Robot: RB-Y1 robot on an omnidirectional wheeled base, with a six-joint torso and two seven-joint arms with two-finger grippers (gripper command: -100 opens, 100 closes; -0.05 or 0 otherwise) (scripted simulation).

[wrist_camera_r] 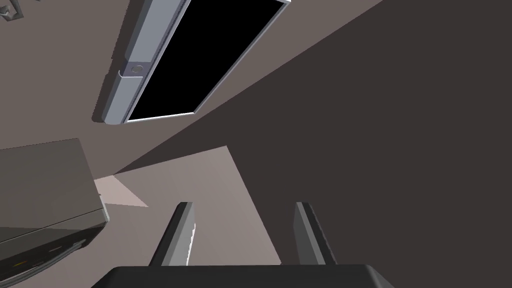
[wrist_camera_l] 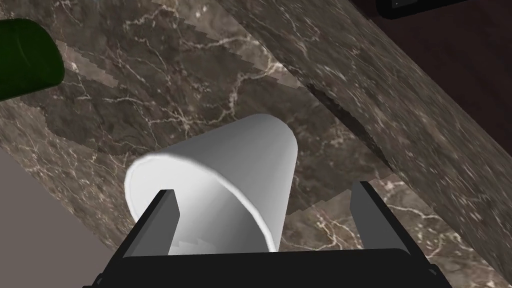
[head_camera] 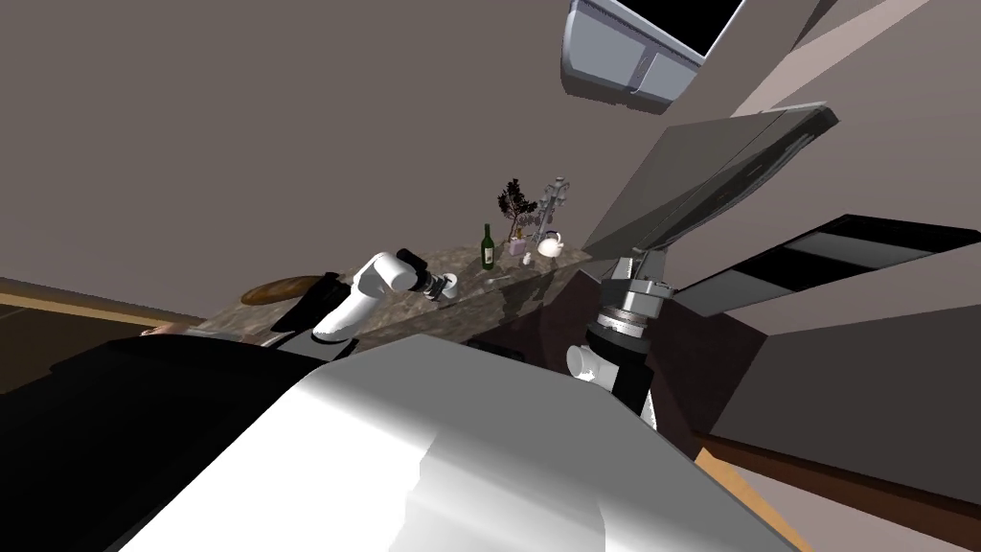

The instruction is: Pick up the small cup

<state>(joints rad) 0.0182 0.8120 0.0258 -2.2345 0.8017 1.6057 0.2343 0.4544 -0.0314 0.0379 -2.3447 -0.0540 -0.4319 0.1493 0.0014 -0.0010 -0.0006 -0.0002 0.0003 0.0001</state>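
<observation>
Cup [head_camera: 450, 281], small, white and plain, stands on a dark marbled counter [head_camera: 517, 270] just left of centre in the head view, at the tip of the left arm [head_camera: 369, 292] that reaches in from the left. Close up from the left wrist, the cup [wrist_camera_l: 225, 165] widens toward the left gripper [wrist_camera_l: 264, 189], whose fingers are spread wide with no grip taken. The cup sits off-centre between them: one finger [wrist_camera_l: 165, 215] overlaps its rim, and whether that blade is outside the wall or over the mouth cannot be told, while the other finger [wrist_camera_l: 367, 215] stands well apart from it, with bare counter [wrist_camera_l: 175, 75] in the gap. A green bottle [wrist_camera_l: 25, 55] lies beyond the cup; in the head view the bottle [head_camera: 488, 247] stands just right of the cup and slightly higher in the frame. The right arm [head_camera: 623, 326] is raised right of centre, and the right gripper [wrist_camera_r: 244, 205] has its fingers parted around nothing. The grasp looks near but not yet made. Closing from this offset would likely let the far finger shove the cup sideways before both blades bear on it, tipping it or sliding it along the counter. The flaring wall could also let it slip downward out of a light squeeze during the lift. Pushing further forward risks knocking the bottle.
</observation>
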